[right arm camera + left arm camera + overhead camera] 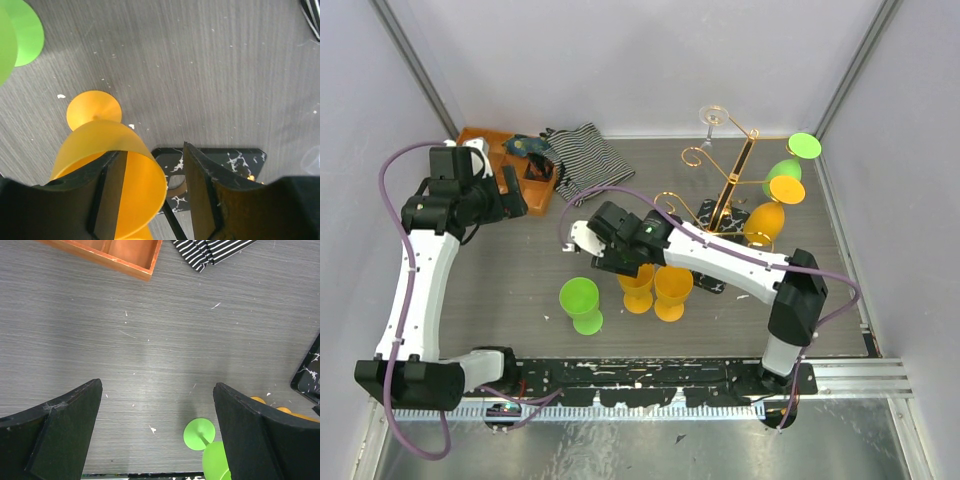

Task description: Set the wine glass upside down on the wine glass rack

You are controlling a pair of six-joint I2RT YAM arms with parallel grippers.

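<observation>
Overhead, the rack [733, 185] stands right rear: gold wire scrolls on a speckled black base, carrying hung glasses [786, 188]. The right wrist view shows my right gripper [152, 152] half-closed astride the upright orange glass [100, 142] rim, one finger inside, not pinching. My left gripper [157, 386] gapes wide over the grey woodgrain table [165, 330].

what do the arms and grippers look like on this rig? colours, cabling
The left arm and right arm match: white links, black joints, a purple cable running along each. The left gripper and right gripper each have two flat black fingers, slightly scuffed.
</observation>
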